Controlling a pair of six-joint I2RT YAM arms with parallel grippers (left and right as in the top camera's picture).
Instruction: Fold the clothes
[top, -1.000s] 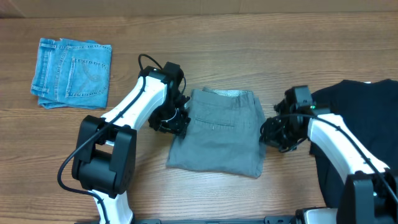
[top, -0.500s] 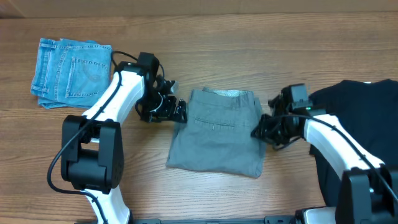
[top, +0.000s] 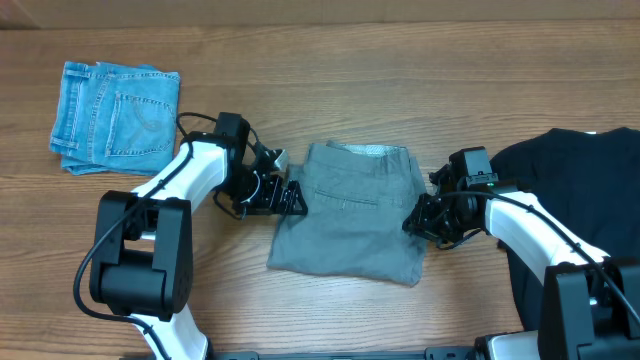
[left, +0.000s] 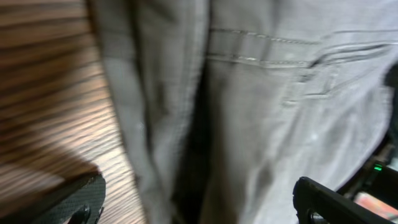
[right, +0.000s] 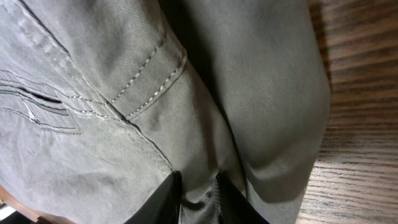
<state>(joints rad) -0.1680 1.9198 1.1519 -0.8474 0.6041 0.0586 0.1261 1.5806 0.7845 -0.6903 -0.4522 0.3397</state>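
Far left on the wooden table (top: 400, 60) lie light-blue denim jeans (top: 115, 118), folded into a compact stack with a back pocket facing up. They sit well apart from everything else.

Next comes the left arm (top: 195, 170), reaching toward the middle. The left gripper (top: 288, 196) sits low, just beside the left edge of the grey trousers (top: 355, 220). In the blurred left wrist view its 2 fingers (left: 81, 202) stand spread wide at the bottom corners, and the layered left edge of the trousers lies ahead of them on the wood. They grip nothing.

The grey trousers lie in the middle of the table, folded into a rough rectangle. The waistband end points to the far edge, where a strip of white lining (top: 368, 150) shows. A stitched pocket line (top: 345, 201) crosses the upper half.

The right gripper (top: 418, 222) meets the right edge of the trousers about halfway down. In the right wrist view its 2 fingers (right: 163, 202) are drawn close together, pinching a small fold of grey cloth between them. Beside it the rounded folded edge rests on the wood.

Far right, a black garment (top: 590, 185) is spread loosely and runs out of view, partly under the right arm (top: 540, 235). Bare wood separates it from the trousers.
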